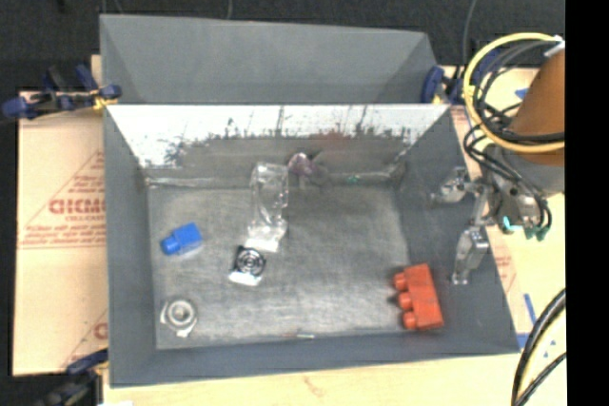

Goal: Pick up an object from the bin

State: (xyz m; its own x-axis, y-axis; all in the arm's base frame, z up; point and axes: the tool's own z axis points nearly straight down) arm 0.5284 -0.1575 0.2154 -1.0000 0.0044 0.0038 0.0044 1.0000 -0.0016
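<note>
My gripper point(460, 228) hangs over the bin's right slope, open, with nothing between its metal fingers point(466, 259). A red block point(419, 297) with round studs on one side lies at the bin floor's front right corner, just below and left of the lower finger and apart from it. A clear plastic piece point(269, 202) stands near the middle of the floor, well to the gripper's left.
Left of the middle lies a small white piece with a black round centre point(249, 264). A blue block point(181, 240) rests at the left. A silvery ring-shaped cap point(178, 314) sits in the front left corner. The arm's cables loop at the right rim.
</note>
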